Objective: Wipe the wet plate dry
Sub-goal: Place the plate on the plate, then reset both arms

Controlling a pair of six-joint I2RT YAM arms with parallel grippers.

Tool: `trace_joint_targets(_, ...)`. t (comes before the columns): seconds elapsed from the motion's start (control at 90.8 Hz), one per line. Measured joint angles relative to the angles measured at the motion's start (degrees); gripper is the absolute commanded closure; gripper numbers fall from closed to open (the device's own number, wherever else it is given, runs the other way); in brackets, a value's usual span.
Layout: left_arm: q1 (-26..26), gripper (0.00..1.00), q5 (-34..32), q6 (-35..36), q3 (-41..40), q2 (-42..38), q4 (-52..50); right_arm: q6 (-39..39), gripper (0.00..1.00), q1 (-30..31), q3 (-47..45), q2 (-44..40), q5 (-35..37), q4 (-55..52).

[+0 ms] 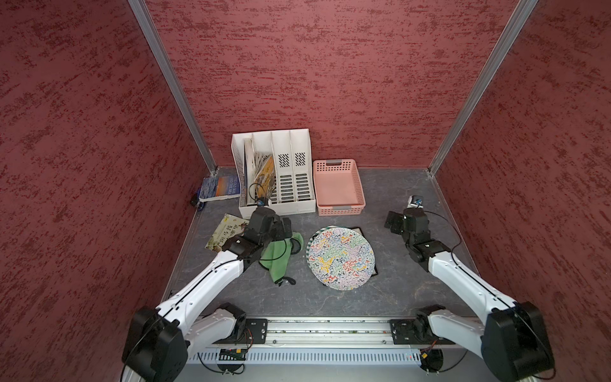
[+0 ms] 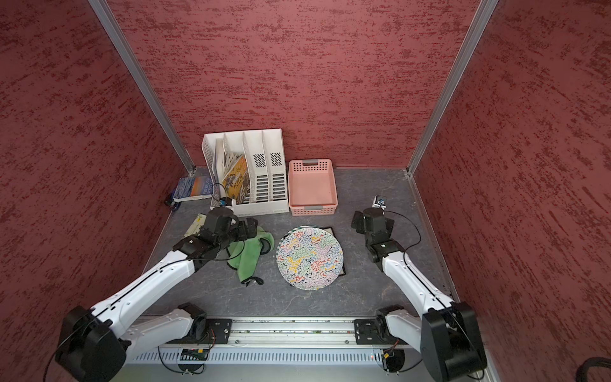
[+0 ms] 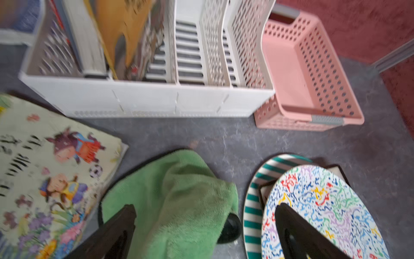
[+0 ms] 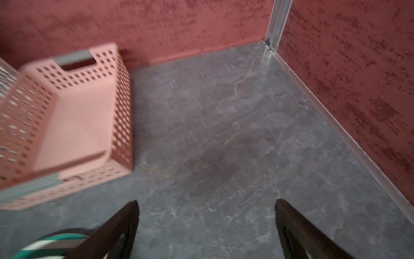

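Top views show the grey table (image 1: 330, 297), walled in red. At its far edge a white file rack (image 1: 291, 206) is set, with books stood in its left slots, and a pink basket (image 1: 340, 209) is placed just beside it on the right. The squiggle-patterned plate (image 1: 340, 258) is found near the middle of the table, stacked on a dark square tray (image 3: 261, 190) and a green-striped plate (image 3: 253, 201). A green cloth (image 1: 279, 256) is crumpled just to its left, partly hidden under the left arm. A picture book (image 1: 224, 233) is laid beside the cloth. The left gripper (image 3: 205, 207) is seen with jaws spread wide, nothing clamped, one finger above the cloth and one above the plate. The right gripper (image 4: 206, 201) is likewise spread wide over the table, right of the plate.
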Motion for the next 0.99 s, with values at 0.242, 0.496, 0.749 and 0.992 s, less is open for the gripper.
trace_joint_targets(0.242, 10.3, 0.0, -1.2, 10.1, -10.8, -3.1, 13.4, -9.6, 0.02, -3.5, -0.3, 12.3, 0.4, 15.5)
trace_joint_targets(0.496, 25.0, 0.0, 9.6, 15.4, -11.3, 12.8, 30.9, -12.6, 0.02, -8.3, -7.6, 20.4, -7.2, 35.3)
trace_joint_targets(0.749, 26.6, 0.0, 15.6, 20.0, -11.0, 27.4, 46.2, -12.4, 0.01, -11.9, -13.6, 20.7, -14.7, 48.2)
trace_joint_targets(0.992, 25.8, 0.0, 14.6, 21.2, -19.1, 28.0, 61.9, -12.9, 0.01, -11.8, -13.6, 20.7, -17.9, 50.4)
